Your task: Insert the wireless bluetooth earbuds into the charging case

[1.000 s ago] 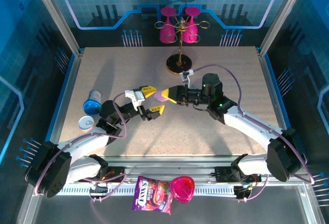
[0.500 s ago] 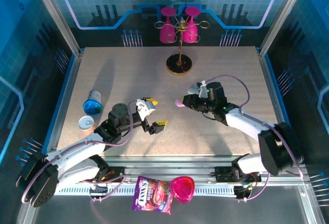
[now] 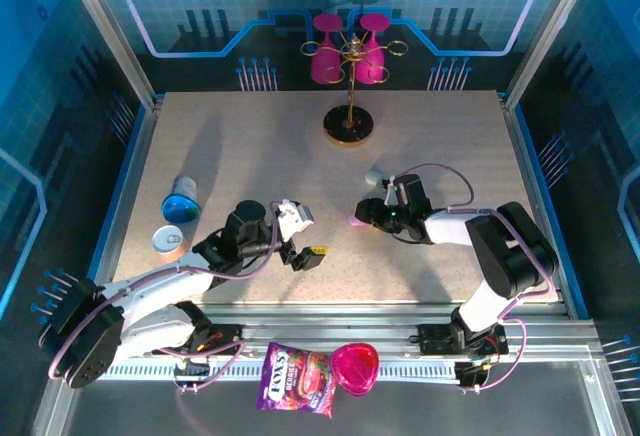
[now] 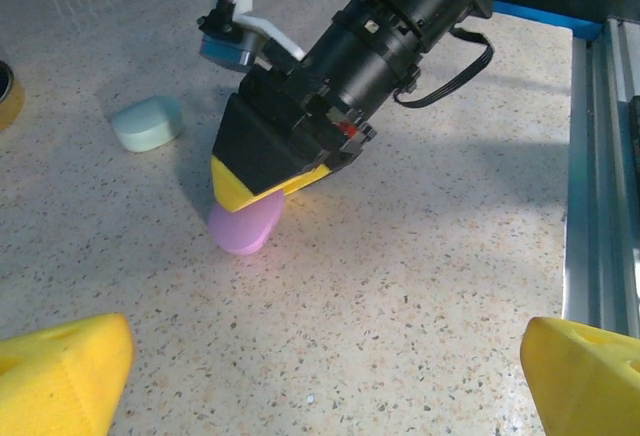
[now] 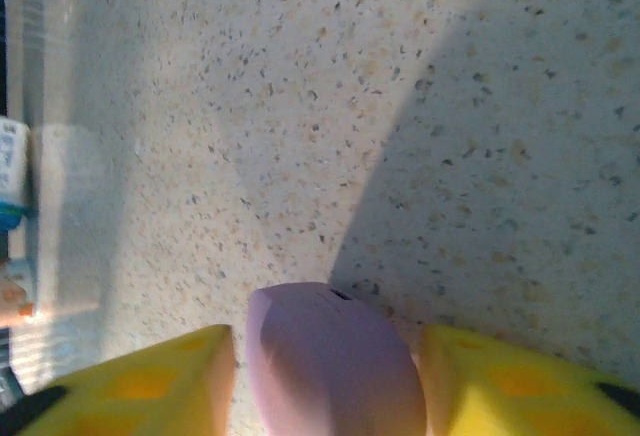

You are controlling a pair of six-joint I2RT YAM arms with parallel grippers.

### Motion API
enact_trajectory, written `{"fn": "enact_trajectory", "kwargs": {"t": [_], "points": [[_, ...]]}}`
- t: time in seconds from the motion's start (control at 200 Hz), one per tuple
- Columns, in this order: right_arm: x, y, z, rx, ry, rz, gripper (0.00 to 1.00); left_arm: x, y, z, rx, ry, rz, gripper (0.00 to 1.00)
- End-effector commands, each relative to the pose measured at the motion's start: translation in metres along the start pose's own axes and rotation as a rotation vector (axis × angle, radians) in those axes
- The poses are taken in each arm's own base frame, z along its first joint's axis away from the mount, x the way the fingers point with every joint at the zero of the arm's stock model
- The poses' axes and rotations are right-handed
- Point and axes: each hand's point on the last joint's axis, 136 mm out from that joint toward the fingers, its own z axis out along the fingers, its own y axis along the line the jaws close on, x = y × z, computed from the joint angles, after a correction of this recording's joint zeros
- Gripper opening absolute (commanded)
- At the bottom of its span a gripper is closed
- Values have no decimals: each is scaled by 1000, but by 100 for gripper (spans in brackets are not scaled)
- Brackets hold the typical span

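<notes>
The lilac pebble-shaped charging case lies closed on the speckled table, seen close in the right wrist view and from the left wrist. My right gripper is down over it, with its yellow fingers on either side and a thin gap at each, so it is open. My left gripper hovers to the left of the case, wide open and empty. A second, pale mint case rests behind the right gripper. The earbuds are out of view.
A blue round cap and a white-and-orange disc sit at the left edge. A gold stand with pink glasses is at the back. A snack bag and pink heart box lie beyond the front rail.
The right arm brought the lilac case down and nearer onto the table, then its jaws parted. The left gripper moved down and toward the front and opened fully.
</notes>
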Motion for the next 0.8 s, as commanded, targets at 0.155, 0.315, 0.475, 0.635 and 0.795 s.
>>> {"fn": "enact_trajectory", "kwargs": {"t": [0.155, 0.315, 0.475, 0.635, 0.795], "points": [[-30, -5, -48, 135, -131, -125, 88, -16, 75, -19, -350, -81, -78, 99], [-58, -9, -98, 302, -284, -359, 98, -10, 133, -54, -618, -101, -122, 99], [-86, -23, -151, 468, -477, -501, 100, 12, 173, -92, -897, -31, -62, 99], [-104, -61, -167, 635, -588, -644, 100, 56, 200, -113, -1017, -20, -120, 99], [-117, -77, -163, 591, -724, -675, 100, 61, 218, -114, -1016, -104, -159, 99]]}}
